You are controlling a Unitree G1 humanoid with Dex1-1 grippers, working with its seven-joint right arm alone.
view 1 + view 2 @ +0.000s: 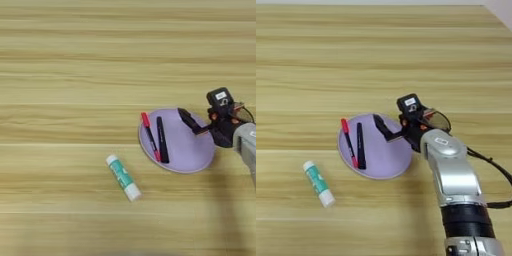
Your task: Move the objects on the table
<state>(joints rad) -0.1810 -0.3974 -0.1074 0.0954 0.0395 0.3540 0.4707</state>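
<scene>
A teal-green glue stick [122, 178] with white ends lies on the wooden table [65, 75], below and left of a round purple plate [187, 150]. A red pen [150, 136] and a black pen [161, 139] lie side by side on the plate's left part. My right gripper [387, 131] hovers at the plate's right edge, open, black fingers pointing left, holding nothing. The black mesh pen cup [442, 121] stands just behind the gripper, mostly hidden by it.
My silver forearm [453, 175] comes in from the bottom right, with a black cable [491, 165] looping off to its right. The table's far edge [381, 4] runs along the top.
</scene>
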